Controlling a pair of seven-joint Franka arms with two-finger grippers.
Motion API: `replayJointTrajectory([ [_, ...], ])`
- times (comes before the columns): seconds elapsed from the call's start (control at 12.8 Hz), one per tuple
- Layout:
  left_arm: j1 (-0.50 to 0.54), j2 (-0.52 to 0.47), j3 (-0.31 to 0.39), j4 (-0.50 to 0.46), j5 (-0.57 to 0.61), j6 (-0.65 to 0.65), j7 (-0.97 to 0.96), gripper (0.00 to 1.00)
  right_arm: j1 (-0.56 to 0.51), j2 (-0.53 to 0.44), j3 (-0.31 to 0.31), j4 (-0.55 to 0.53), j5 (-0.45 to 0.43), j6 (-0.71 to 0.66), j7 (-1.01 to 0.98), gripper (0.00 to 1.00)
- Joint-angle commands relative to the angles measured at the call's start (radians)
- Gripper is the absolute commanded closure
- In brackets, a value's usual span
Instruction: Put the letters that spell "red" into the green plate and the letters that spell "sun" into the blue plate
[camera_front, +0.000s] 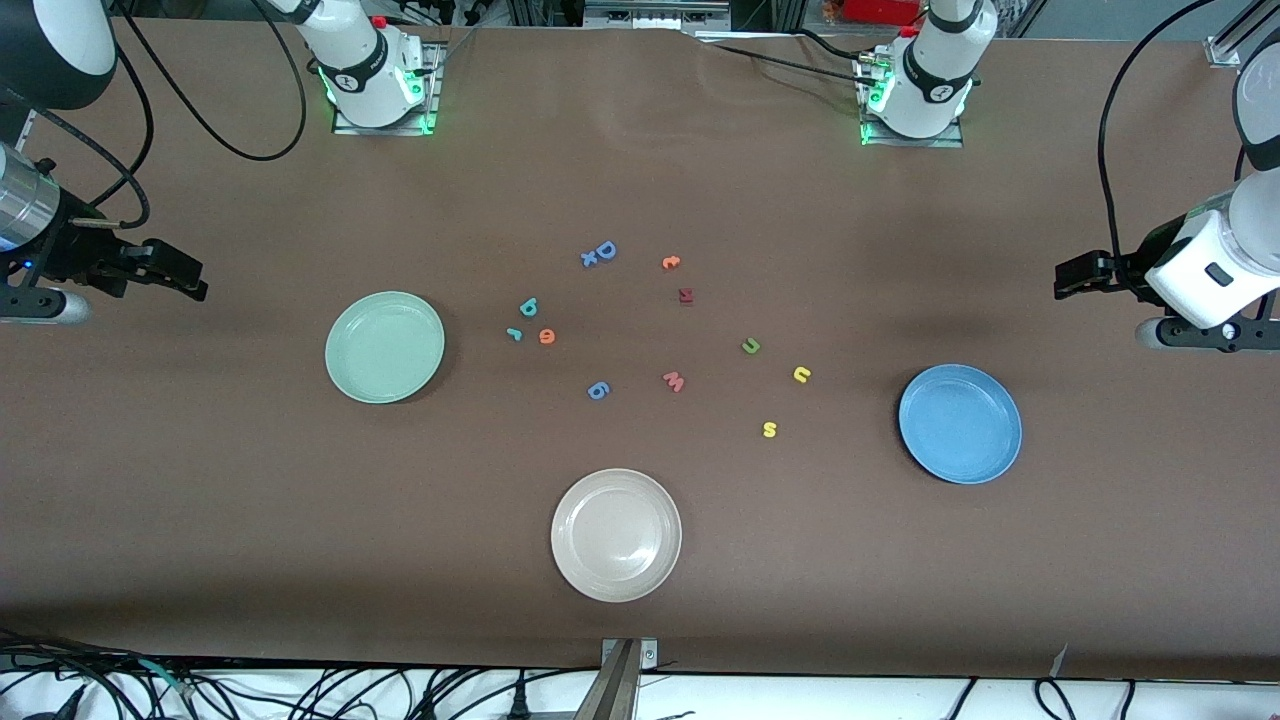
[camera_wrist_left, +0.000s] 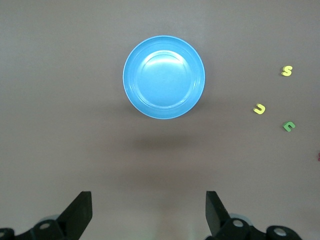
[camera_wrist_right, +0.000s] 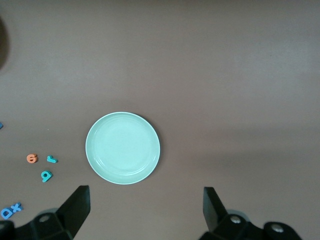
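- Green plate, blue plate: both bare.
- Letters r, e, d lie at 3 o'clock of green plate; s, u, n at 9 o'clock of blue plate.
- Left gripper, right gripper: fingers open, empty, over tabletop ends.
- Step: none begun; next, likely a descent onto one small letter.

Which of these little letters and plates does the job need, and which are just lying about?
Needed:
teal r, orange e, teal d
green plate
yellow s, yellow u, green n
blue plate

Lying about:
cream plate
pink w
blue D, blue x, small blue letter
other orange letter
dark red letter
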Motion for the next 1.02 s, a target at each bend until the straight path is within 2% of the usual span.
replayJointTrajectory([
  [0.0,0.006,0.015,0.003,0.028,-0.027,-0.004,0.031,0.00,-0.008,0.018,0.004,0.024,0.005,-0.015,-0.005,0.00],
  [0.94,0.007,0.015,0.003,0.029,-0.027,-0.004,0.031,0.00,0.026,0.032,0.011,0.005,0.005,-0.052,-0.008,0.00],
])
